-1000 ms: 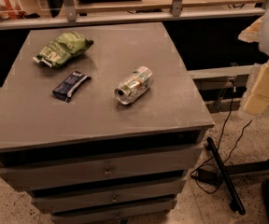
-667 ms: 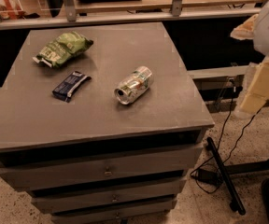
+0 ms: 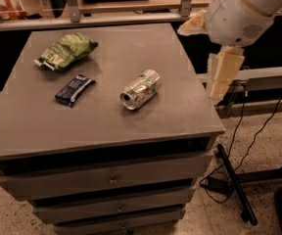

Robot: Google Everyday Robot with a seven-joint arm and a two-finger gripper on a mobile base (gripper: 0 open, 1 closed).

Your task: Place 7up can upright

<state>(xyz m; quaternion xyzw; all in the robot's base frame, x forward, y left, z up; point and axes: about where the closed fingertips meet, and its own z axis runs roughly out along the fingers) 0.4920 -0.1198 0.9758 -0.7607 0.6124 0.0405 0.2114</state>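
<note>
Camera view finds the 7up can (image 3: 141,89) lying on its side a little right of the middle of the grey worktop (image 3: 28,126), its silver top turned toward the near left. It has not shifted since a second ago. A dark blue wrapper (image 3: 75,89) lies flat to its left, well apart, and a green snack bag (image 3: 65,50) sits at the far left; both are where they were. What differs is the arm: its white body (image 3: 244,9) has swung in from the right edge, and the gripper (image 3: 223,75) now hangs just beside the worktop's right side, toward the far corner, well apart from the can. The jaws are open; the can is not in them
</note>
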